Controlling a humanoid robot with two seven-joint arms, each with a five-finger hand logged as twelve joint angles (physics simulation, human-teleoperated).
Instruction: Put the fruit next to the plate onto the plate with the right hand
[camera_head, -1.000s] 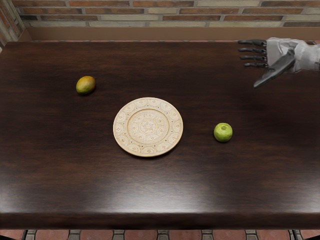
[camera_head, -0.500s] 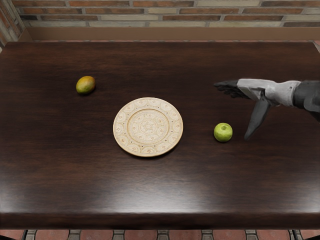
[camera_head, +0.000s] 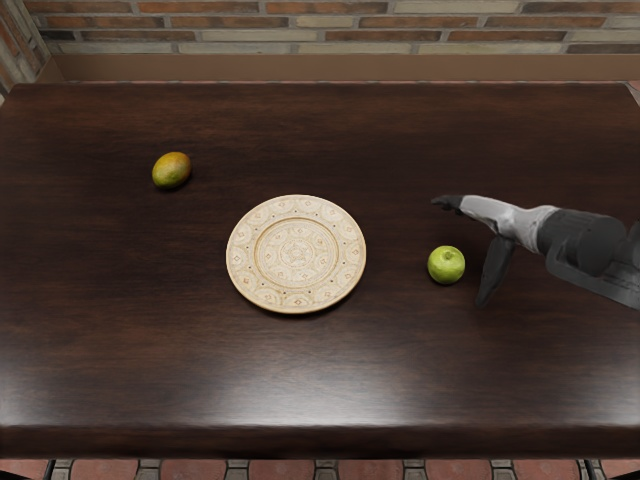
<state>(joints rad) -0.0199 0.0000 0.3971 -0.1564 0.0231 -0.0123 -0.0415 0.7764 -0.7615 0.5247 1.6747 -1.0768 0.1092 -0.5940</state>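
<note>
While right hand (camera_head: 487, 221) hovers beside green apple (camera_head: 446, 264) | fingers (camera_head: 452, 203) spread, thumb down | holding nothing

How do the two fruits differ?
The green apple is round and plain green; the oval fruit is green-yellow with an orange blush. The green apple lies right of the plate, beside the right hand; the oval fruit lies far left of it. Both rest on the table.
</note>
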